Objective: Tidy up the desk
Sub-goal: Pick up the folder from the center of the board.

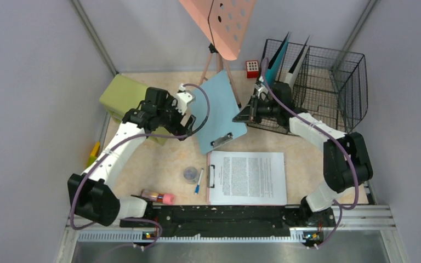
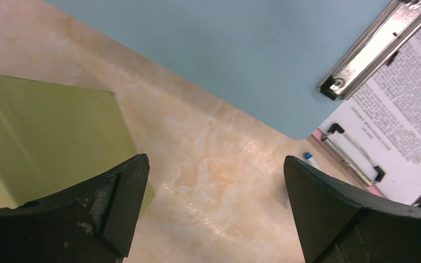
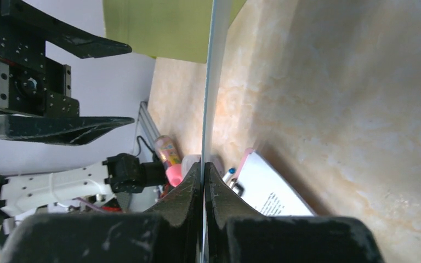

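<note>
So the bench (image 1: 159,164) is the big peach marbled top filling the whole cell, with grey walls around it and the black-and-silver rail along 6 o'clock.

Biggest thing on it is the black wire basket (image 1: 340,82) up at 1 to 2 o'clock, with a couple of folders standing in it. At 12 o'clock there's a pink perforated board (image 1: 227,22) on a tripod, and at 10 o'clock a green cabinet (image 1: 121,93) sits against the wall.

Around the middle, a bit toward 12, is a blue clipboard (image 1: 219,112) with its metal clip end pointing to 6 o'clock. The right hand (image 3: 203,170) is clamped on that board's 3 o'clock edge, and in the wrist view the board runs edge-on straight out from between the closed fingers. I can't tell how far it's off the bench.

Just below it at 6 o'clock is a second clipboard (image 1: 246,178), pink-edged, lying flat with a printed page on it.

The left hand (image 2: 214,164) hangs over bare bench between the cabinet and the blue clipboard, jaws spread wide, nothing in them.

Small stuff: a pink-capped tube (image 1: 158,196) at 7 o'clock by the rail, a round clear lid (image 1: 191,174), a pen (image 1: 198,181) just beside the printed page, and a red block (image 1: 252,68) up at 12 o'clock.
</note>
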Controlling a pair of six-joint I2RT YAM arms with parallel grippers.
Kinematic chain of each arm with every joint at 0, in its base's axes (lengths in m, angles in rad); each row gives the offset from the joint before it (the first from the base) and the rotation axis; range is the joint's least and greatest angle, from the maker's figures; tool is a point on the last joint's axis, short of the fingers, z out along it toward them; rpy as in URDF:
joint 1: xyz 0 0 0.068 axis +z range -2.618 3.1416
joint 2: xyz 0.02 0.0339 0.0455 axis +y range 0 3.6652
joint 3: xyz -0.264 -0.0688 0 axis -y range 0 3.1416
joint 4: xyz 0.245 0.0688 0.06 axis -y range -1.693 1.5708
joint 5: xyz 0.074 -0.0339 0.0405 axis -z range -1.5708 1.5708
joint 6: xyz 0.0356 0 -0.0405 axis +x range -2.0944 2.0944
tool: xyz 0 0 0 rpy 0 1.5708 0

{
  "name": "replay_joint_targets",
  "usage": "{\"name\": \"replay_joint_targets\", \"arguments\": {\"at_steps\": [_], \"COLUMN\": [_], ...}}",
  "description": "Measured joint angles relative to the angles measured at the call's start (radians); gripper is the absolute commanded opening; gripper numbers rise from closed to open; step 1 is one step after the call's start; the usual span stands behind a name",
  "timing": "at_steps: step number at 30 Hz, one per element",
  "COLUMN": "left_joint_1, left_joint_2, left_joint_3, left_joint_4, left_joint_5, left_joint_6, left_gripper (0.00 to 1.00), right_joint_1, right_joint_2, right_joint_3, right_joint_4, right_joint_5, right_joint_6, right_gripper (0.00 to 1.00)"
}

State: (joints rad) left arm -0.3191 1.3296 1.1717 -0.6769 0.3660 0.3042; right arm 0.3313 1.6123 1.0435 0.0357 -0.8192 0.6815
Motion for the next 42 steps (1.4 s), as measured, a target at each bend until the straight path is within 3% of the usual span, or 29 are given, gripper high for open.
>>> {"name": "replay_joint_targets", "arguments": {"at_steps": [9, 17, 31, 42], "left_joint_1": [-0.028, -0.035, -0.059, -0.080], "left_joint_2": [-0.193, -0.174, -0.130, -0.237], "left_joint_3": [-0.115, -0.116, -0.120, -0.269], "left_joint_4": [0.059, 0.152, 0.293, 0.446], "left_joint_5": [-0.050, -0.076, -0.260, -0.114], "left_joint_6": [0.346, 0.560, 0.804, 1.083], "left_gripper": [0.98, 0.98, 0.98, 0.98], "right_joint_1": [-0.006, -0.029, -0.061, -0.068], "right_joint_2": [-0.088, -0.136, -0.136, -0.171], "right_joint_3": [0.050, 0.090, 0.009, -0.026], "right_joint_4": [-0.064, -0.047, 0.052, 0.119], "right_joint_5": [-0.069, -0.135, -0.155, -0.170], "right_joint_6": [0.063, 0.178, 0.337, 0.410], "right_gripper": [0.00, 0.00, 0.00, 0.00]}}
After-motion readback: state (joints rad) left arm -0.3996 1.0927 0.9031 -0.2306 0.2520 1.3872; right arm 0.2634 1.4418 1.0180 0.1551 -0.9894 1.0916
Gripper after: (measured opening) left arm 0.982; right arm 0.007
